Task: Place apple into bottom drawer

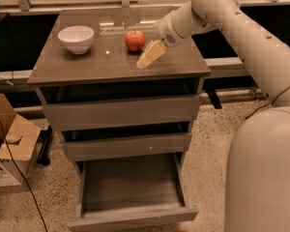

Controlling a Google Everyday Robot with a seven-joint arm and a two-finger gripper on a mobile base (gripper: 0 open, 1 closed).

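The red-orange apple [134, 40] sits on the cabinet top [96, 62], right of middle near the back. My gripper [146, 60] hangs from the white arm just right of and in front of the apple, a short gap away, pointing down-left over the top. The bottom drawer [130, 190] is pulled out and its wide box interior shows nothing inside. The two shallower drawers above it stand slightly ajar.
A white bowl [76, 38] stands at the back left of the cabinet top. A cardboard box [7, 144] sits on the floor to the left, with a black cable beside it. The robot's white body [261, 173] fills the lower right.
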